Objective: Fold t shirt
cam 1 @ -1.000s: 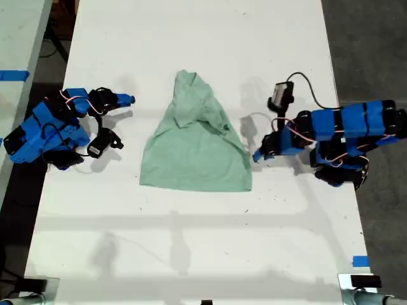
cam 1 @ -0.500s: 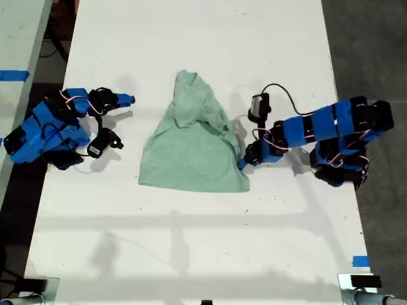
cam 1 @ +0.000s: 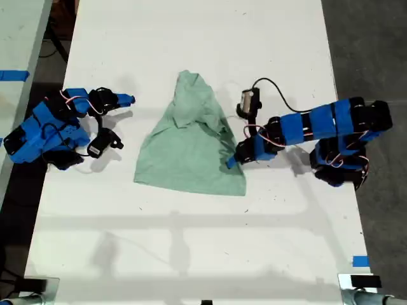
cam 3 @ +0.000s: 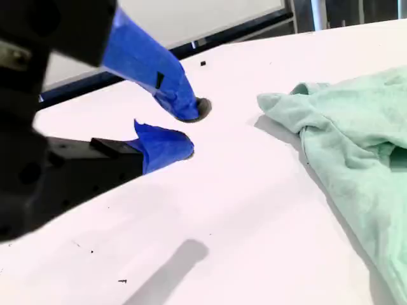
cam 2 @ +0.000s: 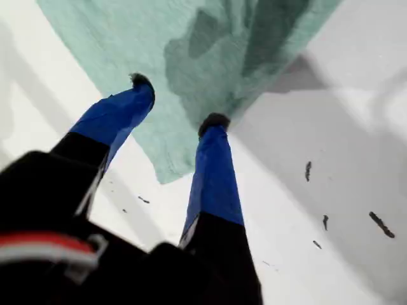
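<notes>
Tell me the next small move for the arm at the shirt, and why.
Probably close my first gripper on the t shirt: its jaws stand open over the shirt's edge near a hem corner, nothing gripped yet. My second gripper sits apart from the cloth.
</notes>
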Robot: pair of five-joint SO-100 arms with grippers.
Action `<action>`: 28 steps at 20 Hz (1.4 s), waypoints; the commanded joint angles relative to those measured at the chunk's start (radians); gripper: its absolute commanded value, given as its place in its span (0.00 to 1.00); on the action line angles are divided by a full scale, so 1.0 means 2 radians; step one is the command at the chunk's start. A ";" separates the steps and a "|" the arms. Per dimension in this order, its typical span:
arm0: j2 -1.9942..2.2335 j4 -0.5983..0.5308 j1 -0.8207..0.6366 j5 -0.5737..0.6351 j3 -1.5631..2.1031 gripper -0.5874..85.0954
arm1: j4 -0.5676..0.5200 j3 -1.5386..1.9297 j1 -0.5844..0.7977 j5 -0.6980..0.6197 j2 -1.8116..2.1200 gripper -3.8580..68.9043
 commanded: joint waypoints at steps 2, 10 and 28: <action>0.004 0.002 0.002 -0.010 0.020 0.07 | 0.018 -0.094 -0.005 -0.008 -0.062 0.28; 0.004 0.002 0.005 -0.010 0.020 0.07 | 0.037 -0.058 0.003 0.009 -0.051 0.29; 0.004 0.002 0.005 -0.010 0.020 0.07 | 0.165 -0.507 -0.010 -0.094 -0.288 0.06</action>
